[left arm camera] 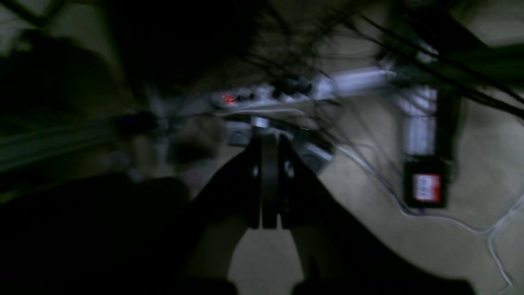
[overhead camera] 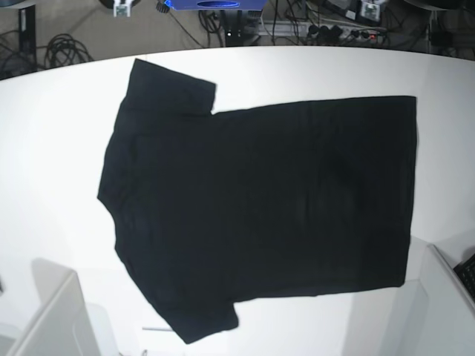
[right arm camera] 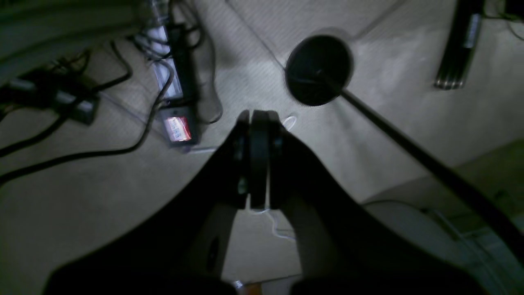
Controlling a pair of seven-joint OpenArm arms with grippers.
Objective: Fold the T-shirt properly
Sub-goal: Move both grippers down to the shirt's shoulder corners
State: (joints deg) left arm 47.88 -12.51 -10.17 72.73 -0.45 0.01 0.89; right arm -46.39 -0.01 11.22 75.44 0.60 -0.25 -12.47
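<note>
The large black short-sleeved cloth T-shirt (overhead camera: 260,208) lies spread flat and unfolded on the white table (overhead camera: 44,148), plain side up. Its collar end is toward the base view's left, its straight hem toward the right, one sleeve pointing to the far edge and the other to the near edge. The cloth is mostly smooth, with faint creases across the body.

Only the tips of both arms show in the base view, at its top edge — with pale blocky shapes at the two near corners of the table. Beyond the far edge sit tangled dark cables (overhead camera: 59,48) and a blue box (overhead camera: 215,4).

The left gripper (left arm camera: 268,184) has its jaws pressed together with nothing between them. Its wrist view is dim and blurred, looking down at a beige floor (left arm camera: 470,135) with a grey power strip (left arm camera: 278,92) showing a red light, and a small black box with a red-and-white label (left arm camera: 425,184).

The right gripper (right arm camera: 258,159) is likewise closed and empty, hanging over the same kind of floor — a round black stand base (right arm camera: 319,69) with a dark pole lies ahead of it, and black cables (right arm camera: 82,151) trail to the left.
</note>
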